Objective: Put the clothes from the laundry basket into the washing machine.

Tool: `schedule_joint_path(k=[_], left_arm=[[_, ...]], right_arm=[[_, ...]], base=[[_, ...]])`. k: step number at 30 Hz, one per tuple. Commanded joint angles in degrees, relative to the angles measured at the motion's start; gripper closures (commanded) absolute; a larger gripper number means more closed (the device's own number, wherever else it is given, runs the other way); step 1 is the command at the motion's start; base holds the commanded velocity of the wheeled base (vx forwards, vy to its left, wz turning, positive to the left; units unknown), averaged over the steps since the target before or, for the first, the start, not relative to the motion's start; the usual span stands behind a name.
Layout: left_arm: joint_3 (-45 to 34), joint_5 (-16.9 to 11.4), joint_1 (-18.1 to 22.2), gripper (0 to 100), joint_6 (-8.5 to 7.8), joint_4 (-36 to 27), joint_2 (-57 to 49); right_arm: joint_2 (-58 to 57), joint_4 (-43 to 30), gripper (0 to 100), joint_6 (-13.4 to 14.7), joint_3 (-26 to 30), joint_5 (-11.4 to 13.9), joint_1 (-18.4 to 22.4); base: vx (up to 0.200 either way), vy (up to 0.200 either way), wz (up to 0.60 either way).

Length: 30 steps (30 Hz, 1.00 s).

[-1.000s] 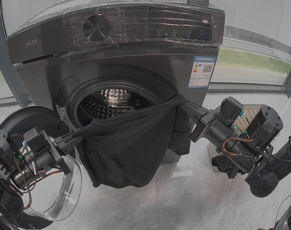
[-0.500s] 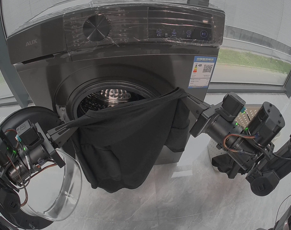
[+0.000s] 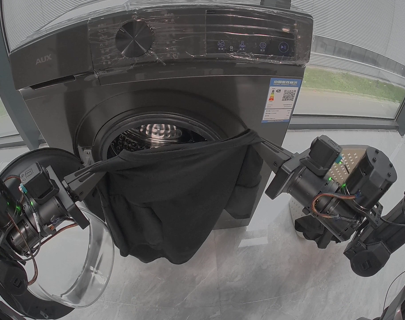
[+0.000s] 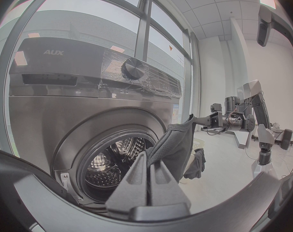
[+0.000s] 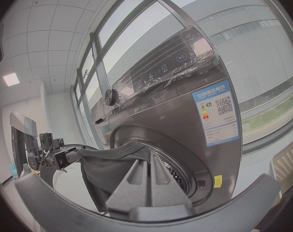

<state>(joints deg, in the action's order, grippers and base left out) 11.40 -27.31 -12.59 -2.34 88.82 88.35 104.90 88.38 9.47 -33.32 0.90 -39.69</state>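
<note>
Two tools (image 3: 95, 170) (image 3: 258, 142), two garments (image 3: 175, 201) (image 4: 198, 162), one basket (image 3: 351, 158), one washing machine (image 3: 167, 81).

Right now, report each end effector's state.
Left end effector: closed, holding the black garment.
Right end effector: closed, holding the same garment.

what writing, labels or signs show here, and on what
Brand logo: on the washer, upper left front.
Energy label: washer front, with QR code; fine print too small to read.
Play/pause sign and other icons: control panel.
Markings round the dial: too small to read.
Yellow sticker: by the door opening, unreadable.
</note>
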Motion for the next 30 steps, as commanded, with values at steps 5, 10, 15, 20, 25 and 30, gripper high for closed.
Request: schedule_joint_path(k=[5,10,15,20,25,30], left_arm=[[2.4,0.32,-0.5,100,0.14,0.04,2.45],[3.1,0.68,-0.5,100,0.14,0.04,3.59],[2.84,0.68,-0.77,100,0.14,0.04,3.59],[3.19,0.76,-0.77,100,0.14,0.04,3.59],[4.42,1.2,-2.17,100,0.23,-0.05,3.76],[6.53,3.84,-3.93,100,0.23,-0.05,4.91]], right_arm=[[-0.05,0.04,100,-0.16,3.17,0.15,0.23],[-0.13,0.04,100,-0.07,3.87,0.15,0.58],[-0.05,0.04,100,-0.16,3.96,0.15,0.58],[-0.13,0.04,100,-0.16,4.14,0.15,0.67],[-0.05,-0.05,0,-0.07,4.93,-0.11,0.41],[0.48,-0.05,0,-0.95,15.39,1.03,-0.03]], base=[[0.0,0.0,0.0],[0.0,0.0,0.0],[0.0,0.0,0.0],[0.0,0.0,0.0],[0.0,0.0,0.0],[0.0,0.0,0.0]])
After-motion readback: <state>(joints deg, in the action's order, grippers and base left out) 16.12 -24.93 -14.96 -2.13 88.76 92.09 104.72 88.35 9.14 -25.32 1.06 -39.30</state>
